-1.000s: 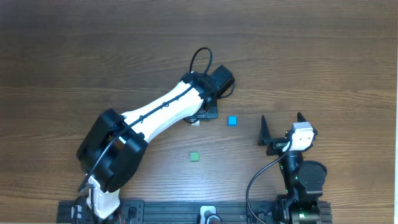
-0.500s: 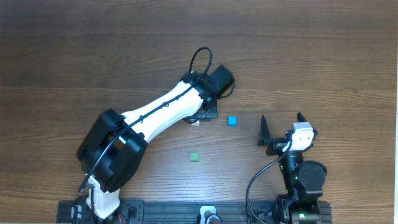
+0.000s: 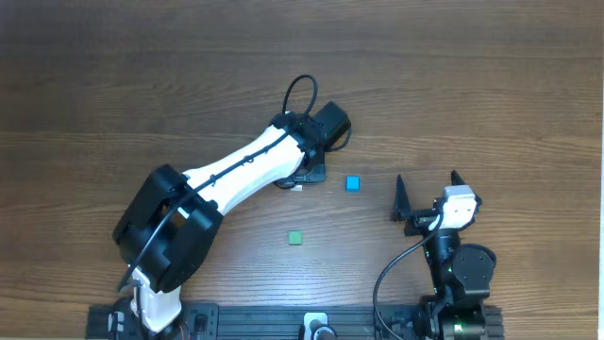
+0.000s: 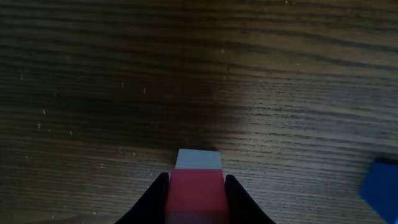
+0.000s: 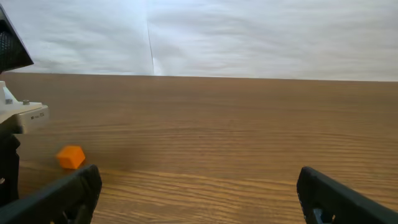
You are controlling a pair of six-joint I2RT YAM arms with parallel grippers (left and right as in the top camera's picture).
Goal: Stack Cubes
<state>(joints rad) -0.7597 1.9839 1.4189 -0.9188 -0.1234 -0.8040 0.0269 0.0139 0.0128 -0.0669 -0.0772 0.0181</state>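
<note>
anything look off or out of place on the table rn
Nothing stands out. The left hand is shut on a red cube, held square; the blue cube and green cube lie flat and apart on the table, the red one stacked on a white cube.

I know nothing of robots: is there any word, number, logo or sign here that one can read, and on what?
None can be read.
The small red cube in the left hand, the small blue cube, the small green cube and the small orange cube show plain faces.
The brown wooden table bears no mark.
Any print on the white left arm or the black right arm is too small to tell.
</note>
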